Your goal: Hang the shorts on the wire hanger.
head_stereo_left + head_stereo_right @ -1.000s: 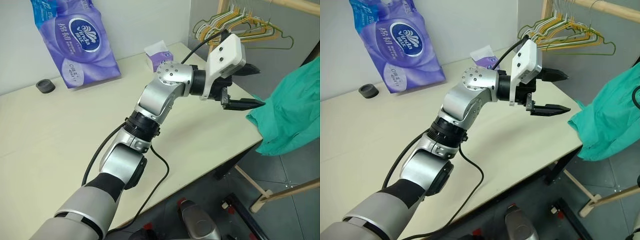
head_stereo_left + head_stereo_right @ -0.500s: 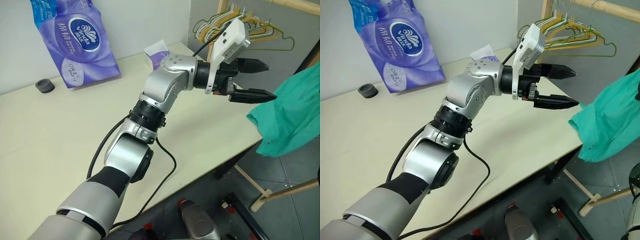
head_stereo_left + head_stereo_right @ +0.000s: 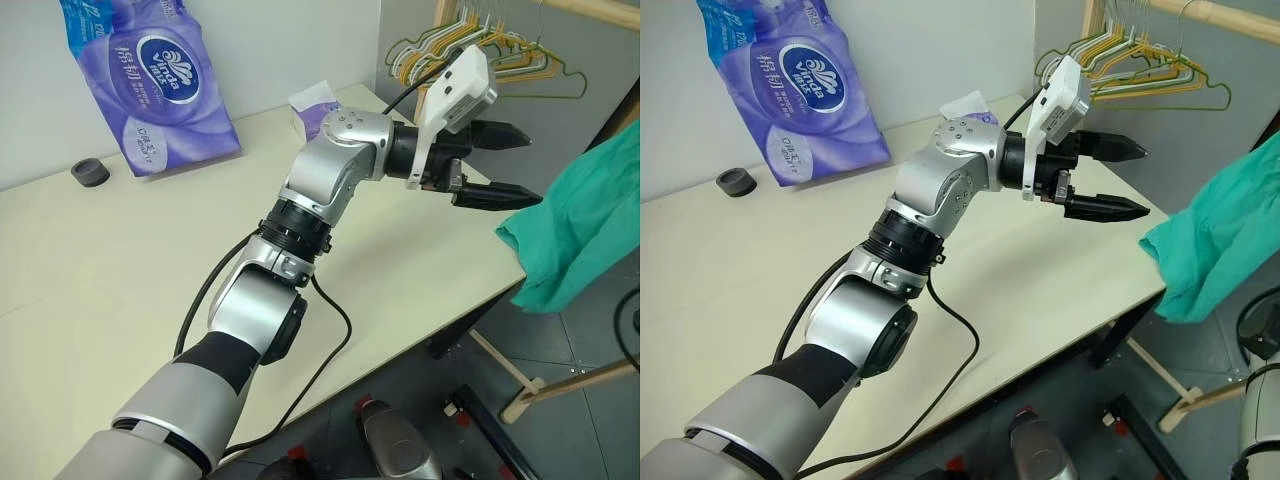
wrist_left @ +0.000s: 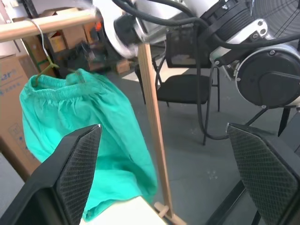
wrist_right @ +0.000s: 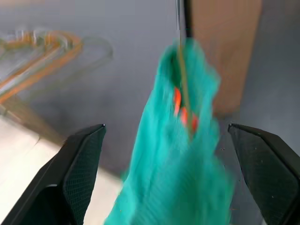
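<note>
Head views: left tool (image 3: 505, 163), fingers wide apart, empty, poised above table (image 3: 120, 260) edge beside shorts (image 3: 585, 225).
Left wrist: shorts on wire hanger (image 4: 42, 70) (hooked over wooden rail (image 4: 44, 26)).
Right wrist: right tool (image 5: 166, 164) spread, empty, facing shorts.

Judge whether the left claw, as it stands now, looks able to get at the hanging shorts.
Probably yes. The left claw is open and points at the shorts, which hang just past the table edge. Only open air lies between them; nothing blocks the way.
</note>
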Tool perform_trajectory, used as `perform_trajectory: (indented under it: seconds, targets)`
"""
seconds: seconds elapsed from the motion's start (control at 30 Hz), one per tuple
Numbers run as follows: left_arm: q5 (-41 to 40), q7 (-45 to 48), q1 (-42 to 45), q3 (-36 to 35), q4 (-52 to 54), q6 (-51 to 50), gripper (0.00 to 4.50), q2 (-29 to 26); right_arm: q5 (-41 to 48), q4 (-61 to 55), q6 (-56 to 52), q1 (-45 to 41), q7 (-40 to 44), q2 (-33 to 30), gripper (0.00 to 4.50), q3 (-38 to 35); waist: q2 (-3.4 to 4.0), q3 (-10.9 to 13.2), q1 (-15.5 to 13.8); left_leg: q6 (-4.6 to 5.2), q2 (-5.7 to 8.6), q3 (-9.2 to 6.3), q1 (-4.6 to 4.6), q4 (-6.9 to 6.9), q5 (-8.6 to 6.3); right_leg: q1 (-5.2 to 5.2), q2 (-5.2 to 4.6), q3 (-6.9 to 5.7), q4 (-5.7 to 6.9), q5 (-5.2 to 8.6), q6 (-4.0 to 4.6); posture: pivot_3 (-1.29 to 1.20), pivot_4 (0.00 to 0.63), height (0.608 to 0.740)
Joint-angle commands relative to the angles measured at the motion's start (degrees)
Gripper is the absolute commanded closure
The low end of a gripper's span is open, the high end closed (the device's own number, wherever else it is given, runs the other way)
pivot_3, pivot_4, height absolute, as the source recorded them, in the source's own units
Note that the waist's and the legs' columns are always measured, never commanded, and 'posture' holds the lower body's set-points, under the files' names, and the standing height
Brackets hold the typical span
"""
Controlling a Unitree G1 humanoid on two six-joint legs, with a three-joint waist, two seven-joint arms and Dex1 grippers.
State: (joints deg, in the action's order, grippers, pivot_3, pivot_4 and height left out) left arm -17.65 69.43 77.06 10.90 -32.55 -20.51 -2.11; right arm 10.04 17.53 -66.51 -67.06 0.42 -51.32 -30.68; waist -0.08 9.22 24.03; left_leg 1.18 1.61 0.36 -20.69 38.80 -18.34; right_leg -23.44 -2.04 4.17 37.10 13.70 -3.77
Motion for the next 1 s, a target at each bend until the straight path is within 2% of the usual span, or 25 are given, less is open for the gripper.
perform_trajectory:
  seconds: [0.03,0.3,0.57,0.73,0.87,1.0]
  targets:
    - [0.27,0.16,0.49,-0.32,1.03,1.05,0.0,0.0,-1.65,-2.13,10.91,-0.3,1.94,-2.24,0.04,3.58,0.0,0.0,0.01,0.0,0.0,-0.01,0.0,0.0,0.0,0.0,0.0,-0.01,-0.01,-0.01,-0.01,-0.41,0.121,0.74]
    - [1.6,-0.35,0.36,-0.5,0.98,1.53,0.0,-0.78,-2.41,-4.36,28.76,2.4,5.29,-2.14,0.04,6.44,0.0,0.0,0.02,0.0,0.03,0.02,0.0,0.03,0.0,0.0,-0.03,-0.01,-0.01,-0.15,0.11,-0.39,0.119,0.74]
    - [3.0,-4.8,-0.98,-1.6,2.56,1.99,0.0,-2.42,1.57,-16.57,41.13,10.9,16.4,2.24,0.04,10.14,0.0,-0.01,-0.06,0.0,0.03,0.0,-0.01,0.07,0.0,0.01,-0.04,-0.04,0.01,-0.22,0.13,-0.37,0.114,0.74]
    - [7.92,-15.13,-6.06,-1.52,7.41,2.88,0.0,-5.66,5.7,-24.69,40.69,20.01,21.42,7.6,0.04,12.36,-0.01,-0.05,-0.4,-0.01,0.03,-0.15,-0.01,0.15,0.01,0.05,-0.1,-0.07,0.05,-0.29,0.15,-0.33,0.111,0.74]
    - [11.9,-27.44,-13.38,-3.78,13.88,-1.78,0.0,-9.09,7.56,-29.83,40.47,28.2,23.06,13.02,0.04,15.35,0.01,-0.06,-0.94,-0.01,0.05,-0.21,0.02,0.19,0.01,0.03,-0.18,-0.1,0.12,-0.32,0.14,-0.29,0.105,0.74]
    - [13.27,-40.47,-25.65,-10.9,22.9,-8.5,0.0,-11.65,6.73,-32.09,43.04,36.36,22.97,19.87,0.04,20.47,0.01,-0.24,-2.49,-0.02,0.01,-0.3,0.1,0.22,0.01,-0.04,-0.28,-0.12,0.3,-0.34,0.19,-0.24,0.1,0.74]
